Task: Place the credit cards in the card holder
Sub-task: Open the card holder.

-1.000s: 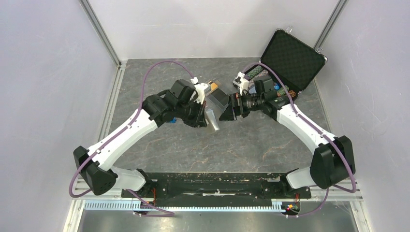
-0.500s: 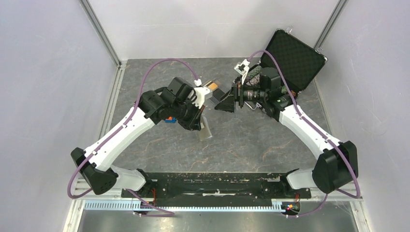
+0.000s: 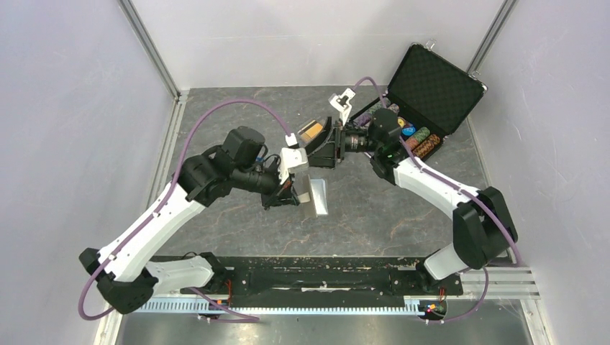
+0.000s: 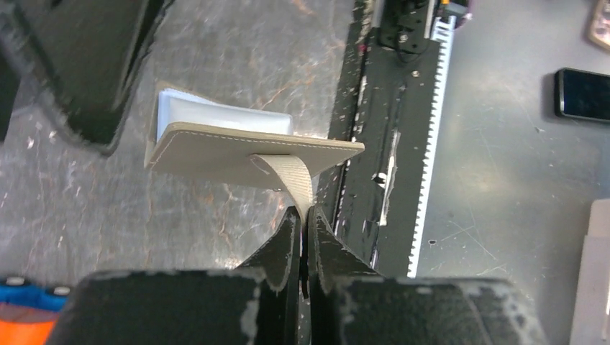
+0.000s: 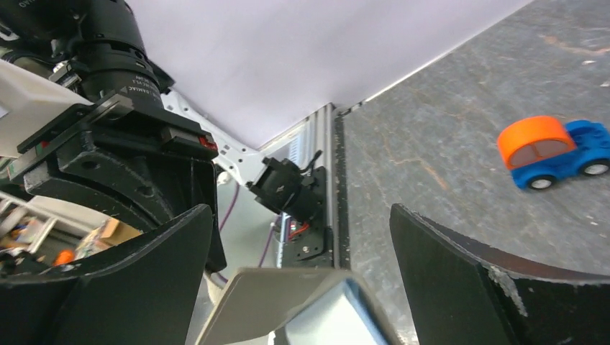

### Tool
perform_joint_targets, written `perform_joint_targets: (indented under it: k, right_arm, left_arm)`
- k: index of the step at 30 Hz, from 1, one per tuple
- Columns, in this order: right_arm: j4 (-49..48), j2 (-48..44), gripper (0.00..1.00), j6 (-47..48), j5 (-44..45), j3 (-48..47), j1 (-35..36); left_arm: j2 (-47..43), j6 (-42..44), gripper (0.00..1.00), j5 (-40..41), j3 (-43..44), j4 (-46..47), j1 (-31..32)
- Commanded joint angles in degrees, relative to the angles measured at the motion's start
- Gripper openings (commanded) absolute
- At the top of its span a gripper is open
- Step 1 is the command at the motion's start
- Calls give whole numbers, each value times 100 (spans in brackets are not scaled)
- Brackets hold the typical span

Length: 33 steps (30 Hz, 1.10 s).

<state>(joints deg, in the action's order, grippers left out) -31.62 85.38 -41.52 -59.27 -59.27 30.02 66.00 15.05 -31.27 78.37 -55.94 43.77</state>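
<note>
Status: left tool (image 4: 303,215) clenched on the strap (image 4: 291,180) of the card holder (image 4: 237,154), which hangs mid-tabletop (image 3: 374,215); contact w/ surface unclear. Right tool (image 3: 325,147) spread wide, empty, next to the orange-tan credit card (image 3: 311,130). Tip: keep strap taut, holder mouth facing right arm, steady before card pick. Black cards hidden behind right tool; pocket opening not visible.

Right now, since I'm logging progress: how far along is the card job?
Done: nothing; no card shows in the holder. In hand: left pincer shut on its strap, holding it up. Left: right pincer is open and empty; the orange card lies on the table beside it.
</note>
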Motion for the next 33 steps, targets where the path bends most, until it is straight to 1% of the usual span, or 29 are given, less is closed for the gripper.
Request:
perform_joint_targets:
  k: [1, 2, 5, 7, 8, 9, 11, 14, 16, 17, 18, 19, 20, 21, 23, 24, 25, 30, 33]
  right_arm:
    - [-1622, 246, 94, -1035, -572, -136, 229]
    - [-2008, 287, 92, -1329, -685, -72, 255]
    - [-3757, 454, 87, -2715, -948, 240, 353]
    - [-5196, 581, 79, -3795, -1055, 462, 382]
    - [-5945, 617, 78, -4362, -1035, 597, 379]
    - [-6449, 651, 76, -4772, -1046, 696, 382]
    - [-6811, 636, 71, -5045, -1093, 933, 381]
    - [-6645, 451, 69, -4821, -1091, 1250, 377]
    - [-6073, 251, 69, -4355, -1068, 1396, 381]
    - [-5620, 136, 68, -3999, -1055, 1460, 382]
    - [-4940, -22, 68, -3459, -1038, 1507, 383]
    - [-4180, -195, 67, -2772, -997, 1523, 374]
    - [-3110, -347, 67, -2088, -925, 1466, 374]
    - [-1829, -509, 68, -1142, -829, 1368, 373]
    - [243, -679, 67, 389, -640, 959, 372]
    - [812, -698, 67, 841, -590, 774, 377]
    - [1210, -695, 66, 1135, -593, 656, 372]
    - [1451, -778, 64, 1316, -608, 735, 414]
    - [2099, -820, 64, 1814, -455, 628, 436]
  left_arm:
    - [-206, 460, 2, -832, -210, 800, 18]
    - [-171, 394, 2, -837, -191, 769, 16]
    - [-117, 299, 2, -839, -137, 736, 16]
    - [-138, 229, 2, -734, -136, 796, 11]
    - [-158, 224, 2, -623, -148, 828, 9]
    - [-176, 227, 2, -519, -170, 843, 9]
    - [-226, 228, 2, -362, -227, 886, 2]
    - [-280, 204, 2, -254, -284, 955, 0]
    - [-285, 146, 2, -216, -295, 1013, 0]
    - [-283, 113, 2, -199, -291, 1043, 0]
    - [-281, 85, 2, -192, -296, 1069, 0]
    - [-273, 57, 2, -182, -293, 1087, 4]
    - [-274, 9, 2, -149, -296, 1124, 0]
    - [-272, -37, 2, -107, -291, 1158, 0]
    - [-289, -150, 2, 37, -305, 1237, 0]
    - [-293, -197, 2, 97, -319, 1265, 0]
    - [-290, -240, 2, 166, -325, 1299, 0]
    - [-256, -439, 2, 473, -348, 1518, 0]
    - [-206, -515, 2, 662, -301, 1608, 0]
